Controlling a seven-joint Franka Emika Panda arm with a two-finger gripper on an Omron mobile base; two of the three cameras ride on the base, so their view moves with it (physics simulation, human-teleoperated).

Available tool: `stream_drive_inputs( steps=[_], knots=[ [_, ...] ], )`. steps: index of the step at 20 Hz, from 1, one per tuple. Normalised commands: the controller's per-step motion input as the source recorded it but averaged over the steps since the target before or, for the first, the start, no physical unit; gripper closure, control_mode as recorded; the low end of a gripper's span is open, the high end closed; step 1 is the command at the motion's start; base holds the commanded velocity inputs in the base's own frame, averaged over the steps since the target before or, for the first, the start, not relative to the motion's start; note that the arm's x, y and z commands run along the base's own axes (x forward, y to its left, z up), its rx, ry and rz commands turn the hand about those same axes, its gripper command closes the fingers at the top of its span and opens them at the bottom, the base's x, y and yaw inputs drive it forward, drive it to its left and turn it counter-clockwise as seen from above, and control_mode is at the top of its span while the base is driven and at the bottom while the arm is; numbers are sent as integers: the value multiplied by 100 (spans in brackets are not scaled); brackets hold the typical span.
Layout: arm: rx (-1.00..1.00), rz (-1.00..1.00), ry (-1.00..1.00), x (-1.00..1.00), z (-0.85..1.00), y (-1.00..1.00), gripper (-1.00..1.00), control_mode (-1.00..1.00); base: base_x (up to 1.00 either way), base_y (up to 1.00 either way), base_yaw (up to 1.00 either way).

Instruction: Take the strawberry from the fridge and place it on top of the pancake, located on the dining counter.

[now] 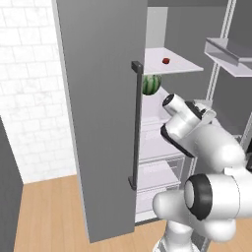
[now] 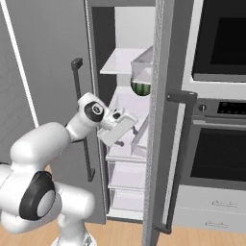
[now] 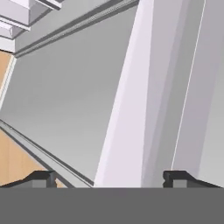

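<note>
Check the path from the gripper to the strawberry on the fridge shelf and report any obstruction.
The upper shelf blocks it. The strawberry sits alone on the upper shelf of the open fridge. The watermelon is on the shelf below it, beside the route rather than across it. The open gripper is lower, so the arm must rise.

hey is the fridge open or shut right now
Open. The fridge door is swung wide, so its white shelves show, with the strawberry on the upper one and a watermelon below.
</note>
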Motion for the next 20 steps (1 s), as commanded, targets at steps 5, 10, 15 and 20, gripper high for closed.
stream_drive_inputs(
  steps=[5,10,15,20],
  knots=[
    [0,-1,0,0,-18,-57,-100,-100,0,0,0],
    [2,0,-2,0,-4,-63,-100,-100,0,0,0],
    [1,0,-4,0,0,-10,-100,-100,0,0,0],
    [1,0,-8,-5,0,50,-100,-100,0,0,0]
  ],
)
